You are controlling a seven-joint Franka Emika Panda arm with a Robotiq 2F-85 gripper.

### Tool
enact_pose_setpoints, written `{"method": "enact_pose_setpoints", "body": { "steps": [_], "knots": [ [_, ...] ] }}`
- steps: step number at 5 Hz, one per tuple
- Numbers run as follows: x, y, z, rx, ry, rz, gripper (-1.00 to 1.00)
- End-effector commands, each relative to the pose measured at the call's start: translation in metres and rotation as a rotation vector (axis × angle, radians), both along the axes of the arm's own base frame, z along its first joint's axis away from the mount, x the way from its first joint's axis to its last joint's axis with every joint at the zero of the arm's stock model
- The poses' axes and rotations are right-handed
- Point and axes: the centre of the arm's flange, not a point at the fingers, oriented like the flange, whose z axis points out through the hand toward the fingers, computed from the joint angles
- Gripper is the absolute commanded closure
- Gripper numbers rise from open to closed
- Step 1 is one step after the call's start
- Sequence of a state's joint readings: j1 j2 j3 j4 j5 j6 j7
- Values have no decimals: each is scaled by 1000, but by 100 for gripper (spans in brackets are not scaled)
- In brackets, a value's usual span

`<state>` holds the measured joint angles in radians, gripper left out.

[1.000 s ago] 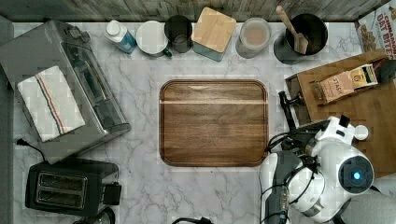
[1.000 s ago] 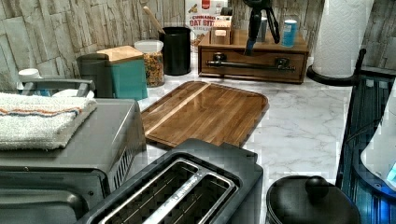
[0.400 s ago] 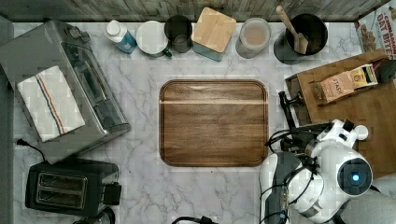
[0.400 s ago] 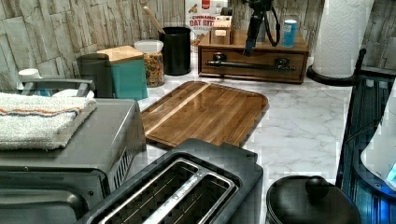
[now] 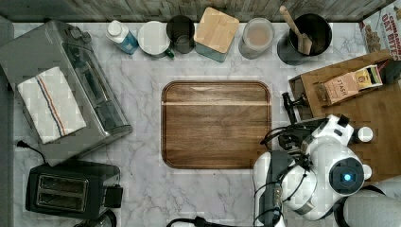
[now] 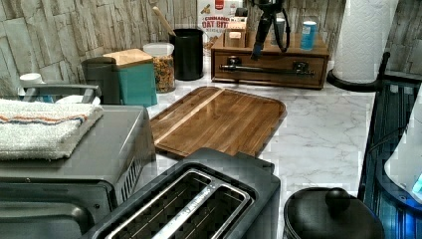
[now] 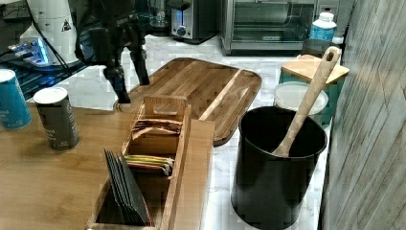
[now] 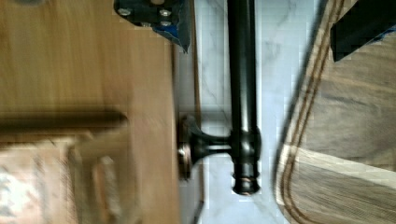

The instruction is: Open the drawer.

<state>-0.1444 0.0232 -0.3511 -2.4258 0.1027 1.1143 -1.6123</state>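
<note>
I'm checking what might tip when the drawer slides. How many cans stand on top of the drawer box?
2: a teal can at the right view's left edge, and a grey can just beside it.

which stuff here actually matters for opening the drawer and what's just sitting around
For the job: drawer, handle, gripper.
Just lying about: cutting board, toaster, toaster oven, towel, black utensil pot, paper towel roll.

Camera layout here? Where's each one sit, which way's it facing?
Top view: overhead, straight down on cutting board; white arm at lower right.
Left view: by toaster, toward drawer; gripper above handle.
Right view: atop drawer unit, toward oven; gripper.
Wrist view: down on bar handle; fingers still above it.
Shared: cutting board.
</note>
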Motion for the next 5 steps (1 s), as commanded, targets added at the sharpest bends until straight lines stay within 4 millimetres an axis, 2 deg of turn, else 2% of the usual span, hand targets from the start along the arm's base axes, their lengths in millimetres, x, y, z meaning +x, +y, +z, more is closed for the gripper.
{"method": "enact_pose_setpoints", "body": {
  "steps": [1, 3, 5],
  "knots": [
    [18, 24, -34, -15, 37, 12, -100],
    [19, 4, -48, -42, 15, 28, -100],
    [30, 6, -53, -4, 117, 28, -100]
  ]
}}
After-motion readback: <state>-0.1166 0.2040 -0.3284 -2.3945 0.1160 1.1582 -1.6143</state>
